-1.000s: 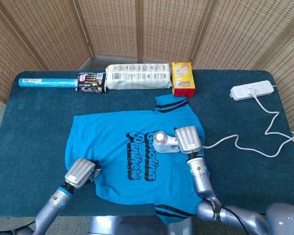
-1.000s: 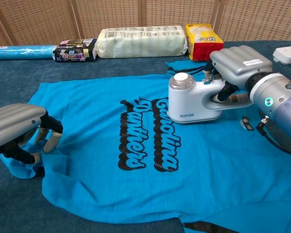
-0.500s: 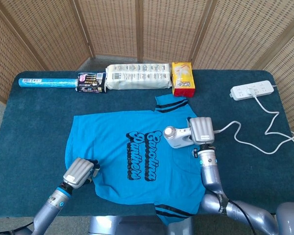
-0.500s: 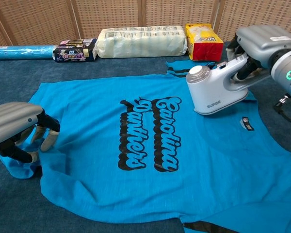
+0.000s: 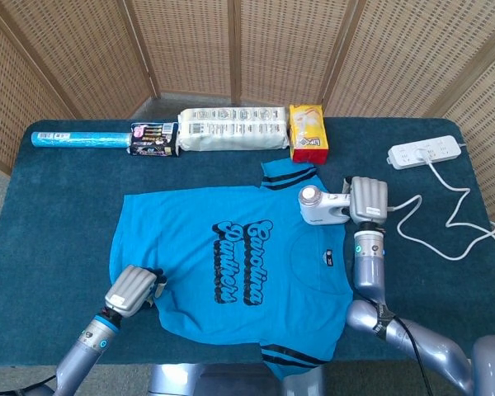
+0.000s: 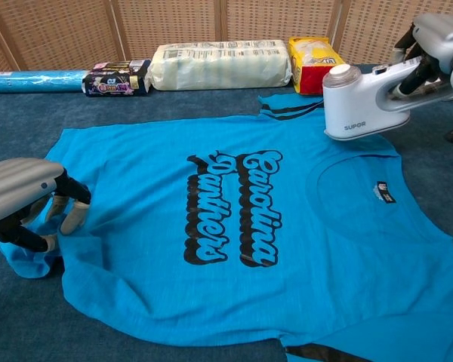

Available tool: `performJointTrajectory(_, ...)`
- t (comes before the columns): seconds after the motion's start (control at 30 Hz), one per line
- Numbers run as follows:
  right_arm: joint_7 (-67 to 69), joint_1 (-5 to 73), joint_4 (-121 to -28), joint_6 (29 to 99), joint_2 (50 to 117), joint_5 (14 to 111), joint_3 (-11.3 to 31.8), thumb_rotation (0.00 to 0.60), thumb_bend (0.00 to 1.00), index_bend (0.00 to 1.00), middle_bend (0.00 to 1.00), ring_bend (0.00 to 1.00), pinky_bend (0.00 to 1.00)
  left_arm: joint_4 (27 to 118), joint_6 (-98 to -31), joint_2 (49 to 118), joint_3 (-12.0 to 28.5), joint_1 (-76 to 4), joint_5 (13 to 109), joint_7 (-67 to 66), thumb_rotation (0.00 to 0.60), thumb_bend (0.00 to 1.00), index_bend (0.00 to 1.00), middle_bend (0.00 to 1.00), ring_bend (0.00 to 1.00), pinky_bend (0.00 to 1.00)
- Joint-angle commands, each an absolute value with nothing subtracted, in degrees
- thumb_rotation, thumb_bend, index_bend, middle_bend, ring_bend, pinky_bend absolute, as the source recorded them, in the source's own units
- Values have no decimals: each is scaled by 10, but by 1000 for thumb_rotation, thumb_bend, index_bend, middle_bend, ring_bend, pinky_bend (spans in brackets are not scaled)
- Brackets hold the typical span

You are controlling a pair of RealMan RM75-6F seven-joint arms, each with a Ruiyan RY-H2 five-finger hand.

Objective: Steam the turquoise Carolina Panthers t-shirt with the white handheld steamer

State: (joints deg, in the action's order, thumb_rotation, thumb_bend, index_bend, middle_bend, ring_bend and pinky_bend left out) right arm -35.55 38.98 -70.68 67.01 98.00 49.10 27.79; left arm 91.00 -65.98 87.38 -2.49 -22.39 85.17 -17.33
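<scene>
The turquoise Carolina Panthers t-shirt (image 5: 231, 256) (image 6: 234, 226) lies flat on the dark blue table, black lettering across its middle. My right hand (image 5: 368, 200) (image 6: 438, 45) grips the handle of the white handheld steamer (image 5: 320, 206) (image 6: 366, 102), which hovers over the shirt's right shoulder near the striped sleeve. My left hand (image 5: 132, 290) (image 6: 26, 204) presses its fingertips on the shirt's lower left corner, where the fabric is bunched.
Along the table's far edge lie a blue roll (image 5: 78, 139), a dark packet (image 5: 154, 139), a white pack (image 5: 231, 129) and a yellow pack (image 5: 308, 130). A white power strip (image 5: 425, 153) sits at far right, its cord (image 5: 445, 231) looping to the steamer.
My right hand has carried the steamer from the lettering up and to the right, onto the shirt's shoulder area. The left hand has stayed on the corner.
</scene>
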Motion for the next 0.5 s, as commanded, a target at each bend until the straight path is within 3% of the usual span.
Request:
performJointTrajectory(0.03,-343,397,-688,667,983,475,291,600,360,721,770,845,752,912,-660,874,-24,-224,851,-176,600,413,719,693,646,718)
performJointTrajectory(0.5,-278,457,-511,651,1041,419,344,600,359,722,771,841,747,924,-663,870,-22,-221,841,-190,600,413,719,693,646,718)
